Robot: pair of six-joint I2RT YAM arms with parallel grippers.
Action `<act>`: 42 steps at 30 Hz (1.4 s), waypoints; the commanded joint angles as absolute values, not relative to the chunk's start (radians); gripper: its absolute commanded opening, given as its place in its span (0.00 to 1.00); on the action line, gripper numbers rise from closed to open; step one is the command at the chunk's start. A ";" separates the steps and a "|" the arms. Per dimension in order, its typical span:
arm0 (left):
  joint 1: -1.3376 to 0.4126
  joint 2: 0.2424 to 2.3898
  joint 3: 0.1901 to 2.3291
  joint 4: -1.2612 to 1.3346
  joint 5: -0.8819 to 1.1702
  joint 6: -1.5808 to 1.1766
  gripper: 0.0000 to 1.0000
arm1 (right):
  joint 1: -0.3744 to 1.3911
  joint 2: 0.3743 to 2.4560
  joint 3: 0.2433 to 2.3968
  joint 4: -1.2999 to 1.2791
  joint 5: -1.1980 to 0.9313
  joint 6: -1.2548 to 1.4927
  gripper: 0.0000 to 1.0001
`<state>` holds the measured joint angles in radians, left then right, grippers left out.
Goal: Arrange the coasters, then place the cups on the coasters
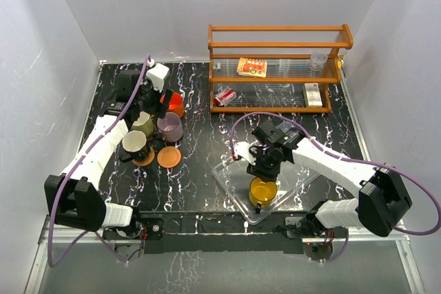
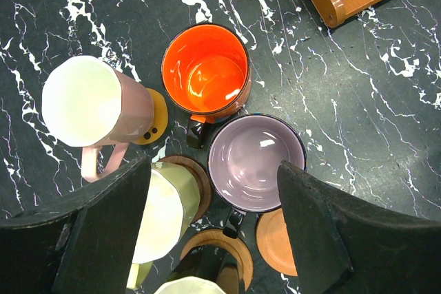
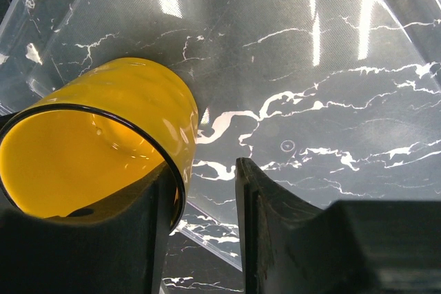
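- Yellow cup point(image 3: 117, 101): mouth-up inside clear plastic tray point(image 1: 227, 174), near right of black marble table point(image 1: 200, 184), well apart from the other cups.
- Right gripper point(image 3: 204, 170): at the yellow cup's rim. Jaws narrow, astride the cup wall, one finger at the mouth, the other outside it with a sliver of gap showing; not yet clamped.
- Left gripper point(image 2: 212, 164): above the cup cluster at far left. Jaws wide, holding nothing.
- Cluster:
  - orange-red cup point(image 2: 207, 70)
  - pale pink cup point(image 2: 89, 101) on yellow-orange coaster point(image 2: 156, 118)
  - mauve cup point(image 2: 256, 163)
  - olive-cream cup point(image 2: 165, 218) on brown coaster point(image 2: 198, 178)
  - black cup point(image 1: 136, 144), white inside
- Bare orange-brown coaster point(image 1: 169, 157): just beside the mauve cup, near side.
- Wooden rack point(image 1: 275, 29): far right of table.
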<state>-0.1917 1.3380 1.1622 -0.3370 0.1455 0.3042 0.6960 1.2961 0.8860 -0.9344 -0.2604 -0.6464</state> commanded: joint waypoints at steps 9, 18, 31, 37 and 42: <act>-0.188 1.290 1.158 -0.317 0.134 0.295 0.77 | 0.699 1.255 0.902 -0.900 -0.306 -0.613 0.07; -0.189 1.283 1.176 -0.321 0.147 0.238 0.83 | 0.698 1.219 1.018 -0.877 -0.281 -0.580 0.00; -0.187 1.250 1.167 -0.318 0.280 0.183 0.85 | 0.698 1.306 1.278 -0.659 -0.118 -0.503 0.00; -0.188 1.266 1.169 -0.310 0.370 0.157 0.84 | 0.698 1.395 1.352 -0.492 0.031 -0.377 0.00; -0.193 1.291 1.180 -0.302 0.408 0.125 0.83 | 0.697 1.453 1.395 -0.415 0.088 -0.274 0.00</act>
<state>-0.1917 1.2869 1.1610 -0.3229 0.3363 0.1623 0.6964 1.4467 1.3029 -0.6067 0.0071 -0.3946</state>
